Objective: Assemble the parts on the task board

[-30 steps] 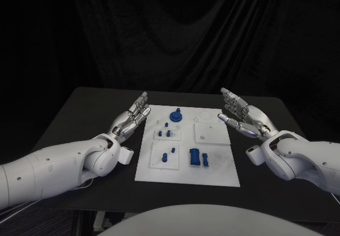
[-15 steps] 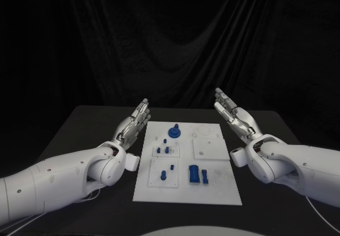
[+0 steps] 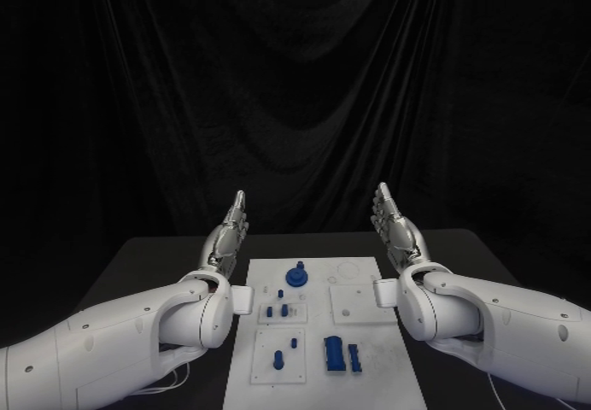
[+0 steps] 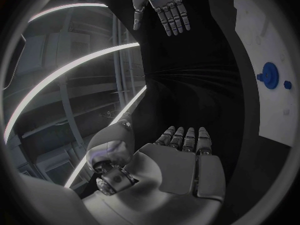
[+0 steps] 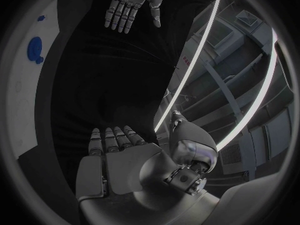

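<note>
Head view, near to far. At the lower centre of the frame the white task board lies on the black tabletop. On its nearest part stand a blue block and a slimmer blue piece, with small blue pegs to their left; further up, more small pegs, then a blue round knobbed part near the far edge. Beyond, the left robot hand and right robot hand are raised flanking the board, fingers straight and close together, holding nothing. This fits either a start pose or a finished withdrawal; the pictures do not settle which. No legible writing is visible.
</note>
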Action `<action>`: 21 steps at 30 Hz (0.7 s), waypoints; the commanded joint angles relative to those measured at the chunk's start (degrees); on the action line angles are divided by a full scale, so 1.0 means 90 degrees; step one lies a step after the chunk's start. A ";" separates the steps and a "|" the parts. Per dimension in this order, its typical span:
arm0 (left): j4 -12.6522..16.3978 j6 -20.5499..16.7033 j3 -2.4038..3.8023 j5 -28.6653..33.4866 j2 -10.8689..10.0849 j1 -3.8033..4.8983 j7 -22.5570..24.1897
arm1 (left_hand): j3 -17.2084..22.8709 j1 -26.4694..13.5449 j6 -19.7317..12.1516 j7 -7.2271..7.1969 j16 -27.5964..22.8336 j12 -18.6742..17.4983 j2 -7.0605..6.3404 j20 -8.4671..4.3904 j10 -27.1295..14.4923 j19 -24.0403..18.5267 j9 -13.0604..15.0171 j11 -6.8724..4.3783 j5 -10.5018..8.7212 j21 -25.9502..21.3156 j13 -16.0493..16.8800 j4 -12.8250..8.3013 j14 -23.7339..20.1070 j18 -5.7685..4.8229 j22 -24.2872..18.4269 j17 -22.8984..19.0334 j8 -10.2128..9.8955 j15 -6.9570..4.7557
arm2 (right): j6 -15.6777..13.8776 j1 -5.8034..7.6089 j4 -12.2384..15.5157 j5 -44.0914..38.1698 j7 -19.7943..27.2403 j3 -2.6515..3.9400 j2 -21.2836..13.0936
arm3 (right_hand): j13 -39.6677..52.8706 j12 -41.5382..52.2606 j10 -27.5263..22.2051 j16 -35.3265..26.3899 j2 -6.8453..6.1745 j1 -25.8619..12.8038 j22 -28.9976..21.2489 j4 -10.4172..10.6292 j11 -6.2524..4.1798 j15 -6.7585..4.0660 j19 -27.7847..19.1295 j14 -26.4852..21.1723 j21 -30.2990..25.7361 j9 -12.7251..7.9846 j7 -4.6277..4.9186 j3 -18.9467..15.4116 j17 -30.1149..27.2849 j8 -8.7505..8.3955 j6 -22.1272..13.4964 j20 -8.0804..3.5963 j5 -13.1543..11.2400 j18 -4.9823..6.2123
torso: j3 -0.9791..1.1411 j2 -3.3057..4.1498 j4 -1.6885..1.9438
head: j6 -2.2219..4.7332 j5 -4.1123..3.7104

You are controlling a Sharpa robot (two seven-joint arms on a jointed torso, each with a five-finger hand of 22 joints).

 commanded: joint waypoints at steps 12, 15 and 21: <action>0.0030 -0.0580 0.0015 0.0237 0.0015 0.0021 -0.0144 | 0.0424 -0.1329 -0.0004 0.0450 -0.0024 -0.0020 -0.0292 -0.0046 -0.0009 0.0018 -0.0008 0.0123 -0.0347 -0.0022 -0.0008 -0.0295 0.0021 -0.0226 -0.0009 -0.0009 -0.0031 0.0044 | -0.0340 -0.0019 -0.0008 0.0417 -0.0159 0.0009 0.0000 | -0.0009 -0.0024 -0.0012 -0.0022 -0.0006 -0.1238 -0.0010 -0.0371 -0.0055 -0.0079 -0.0001 -0.0004 -0.0041 -0.0010 0.0129 0.0008 -0.0009 -0.0036 -0.0009 -0.0374 -0.0356 -0.0097 | 0.0027 0.0001 -0.0029 | 0.0036 0.0001; 0.0030 -0.0580 0.0015 0.0237 0.0015 0.0021 -0.0144 | 0.0424 -0.1429 -0.0004 0.0450 -0.0024 -0.0020 -0.0292 -0.0046 -0.0009 0.0018 -0.0008 0.0123 -0.0347 -0.0022 -0.0008 -0.0295 0.0021 -0.0226 -0.0009 -0.0009 -0.0031 0.0044 | -0.0340 -0.0019 -0.0008 0.0417 -0.0159 0.0009 0.0000 | -0.0009 -0.0024 -0.0012 -0.0022 -0.0006 -0.1338 -0.0010 -0.0371 -0.0055 -0.0079 -0.0001 -0.0004 -0.0041 -0.0010 0.0129 0.0008 -0.0009 -0.0036 -0.0009 -0.0374 -0.0356 -0.0097 | 0.0027 0.0001 -0.0029 | 0.0036 0.0001; 0.0030 -0.0580 0.0015 0.0237 0.0015 0.0021 -0.0144 | 0.0424 -0.1612 -0.0004 0.0450 -0.0024 -0.0020 -0.0292 -0.0046 -0.0009 0.0018 -0.0008 0.0123 -0.0347 -0.0022 -0.0008 -0.0295 0.0021 -0.0226 -0.0009 -0.0009 -0.0031 0.0044 | -0.0340 -0.0019 -0.0008 0.0417 -0.0159 0.0009 0.0000 | -0.0009 -0.0024 -0.0012 -0.0022 -0.0006 -0.2156 -0.0010 -0.0371 -0.0055 -0.0079 -0.0001 -0.0004 -0.0041 -0.0010 0.0129 0.0008 -0.0009 -0.0036 -0.0009 -0.0374 -0.0356 -0.0097 | 0.0027 0.0001 -0.0029 | 0.0036 0.0001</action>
